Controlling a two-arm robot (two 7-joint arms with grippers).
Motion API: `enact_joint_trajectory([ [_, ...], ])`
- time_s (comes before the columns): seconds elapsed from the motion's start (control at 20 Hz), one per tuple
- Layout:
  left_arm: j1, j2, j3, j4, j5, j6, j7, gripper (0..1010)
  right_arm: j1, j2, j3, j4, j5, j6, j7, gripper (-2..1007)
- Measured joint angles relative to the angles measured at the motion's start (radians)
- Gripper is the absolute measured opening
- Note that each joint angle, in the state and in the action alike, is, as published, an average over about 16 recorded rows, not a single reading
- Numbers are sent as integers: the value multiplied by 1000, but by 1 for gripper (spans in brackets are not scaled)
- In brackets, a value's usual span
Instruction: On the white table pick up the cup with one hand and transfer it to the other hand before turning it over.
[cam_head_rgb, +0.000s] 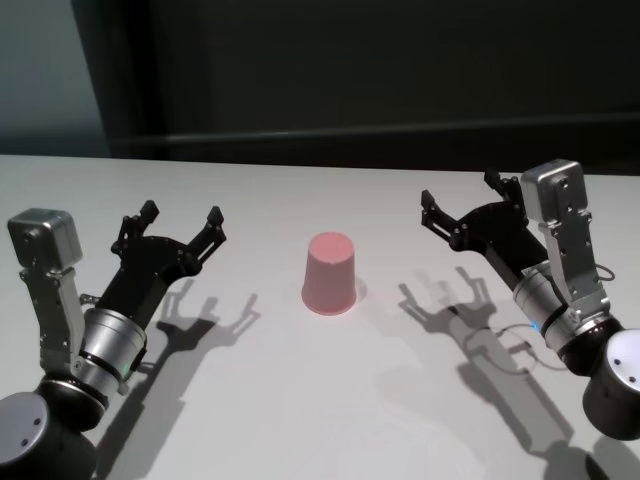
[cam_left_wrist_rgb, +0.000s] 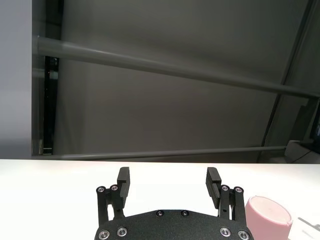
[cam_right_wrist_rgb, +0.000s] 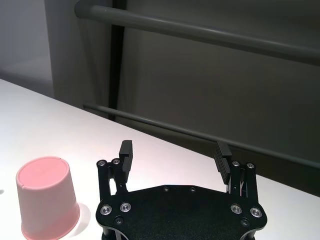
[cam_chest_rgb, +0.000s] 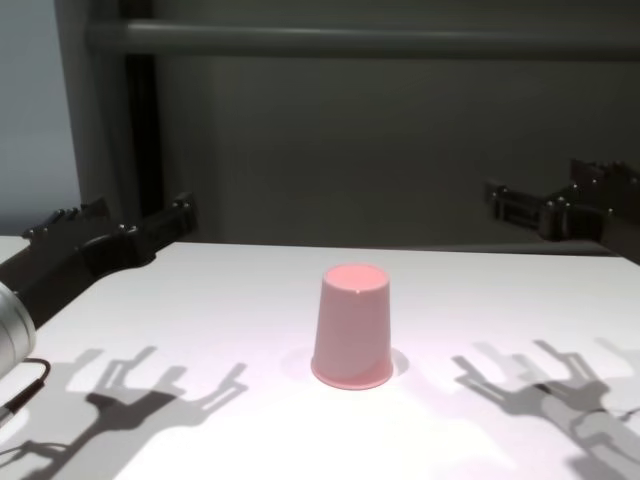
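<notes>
A pink cup stands upside down, mouth on the white table, near the middle. It also shows in the chest view, the left wrist view and the right wrist view. My left gripper is open and empty, held above the table to the left of the cup, apart from it. My right gripper is open and empty, held above the table to the right of the cup, apart from it. Both show in their wrist views, left and right.
A dark wall with horizontal grey rails runs behind the table's far edge. The grippers cast shadows on the tabletop on both sides of the cup.
</notes>
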Motion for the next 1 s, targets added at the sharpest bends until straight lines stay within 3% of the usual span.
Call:
enact_joint_trajectory([
  [0.5, 0, 0, 0, 0, 0, 0, 0, 1003, -74, -5, 47, -28, -10, -26, -28, 1002],
  [1.0, 0, 0, 0, 0, 0, 0, 0, 1003, -102, -23, 69, -19, -31, -47, -26, 1002],
])
